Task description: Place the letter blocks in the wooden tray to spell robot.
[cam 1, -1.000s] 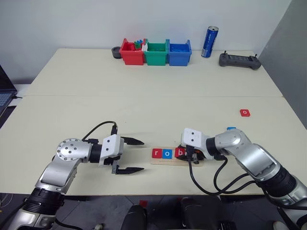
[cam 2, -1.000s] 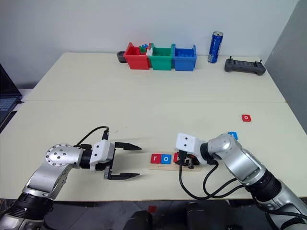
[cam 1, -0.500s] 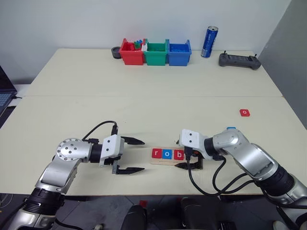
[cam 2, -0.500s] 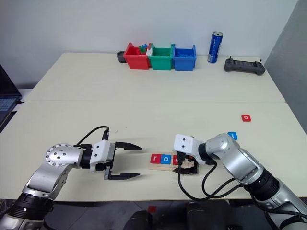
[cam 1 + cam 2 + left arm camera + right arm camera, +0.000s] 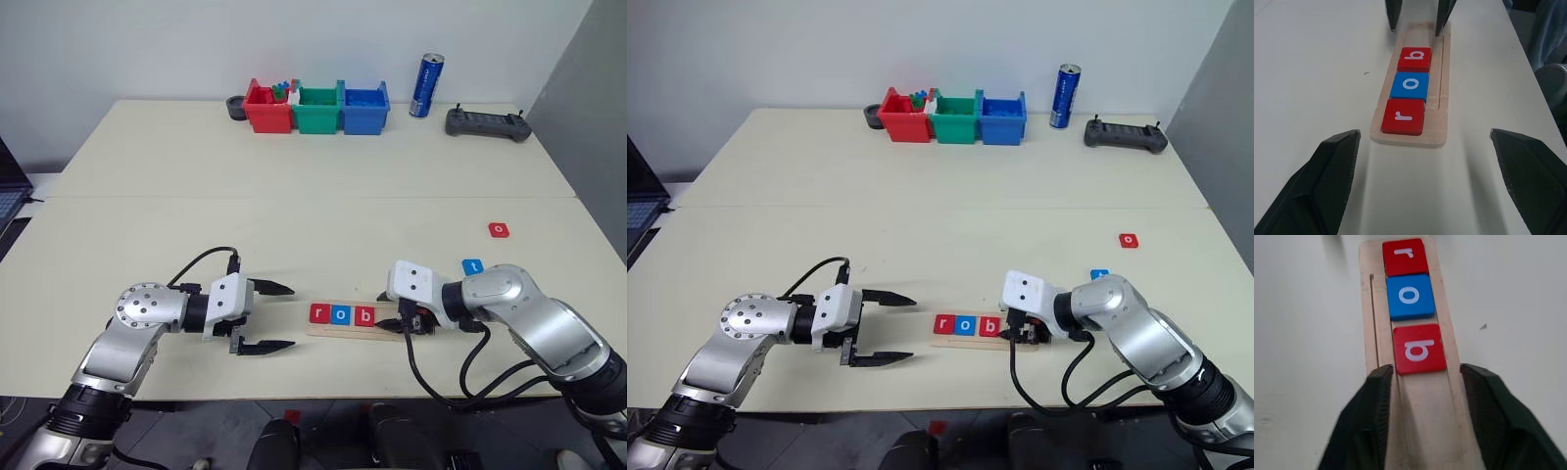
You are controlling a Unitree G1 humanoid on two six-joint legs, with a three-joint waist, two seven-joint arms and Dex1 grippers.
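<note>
The wooden tray [image 5: 355, 316] lies near the table's [image 5: 313, 186] front edge, holding red r [image 5: 319, 313], blue o [image 5: 340, 314] and red b [image 5: 363, 315]. The right gripper [image 5: 400, 324] sits at the tray's right end, fingers apart and empty. The left gripper [image 5: 276, 317] hangs just left of it, fingers wide apart.

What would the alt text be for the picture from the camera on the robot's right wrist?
A pale wooden tray lies on a cream table, holding three letter blocks in a row: a red r, a blue o and a red b. The right hand has its two black fingers on either side of the tray, close behind the b, with nothing between them but the tray.
</note>
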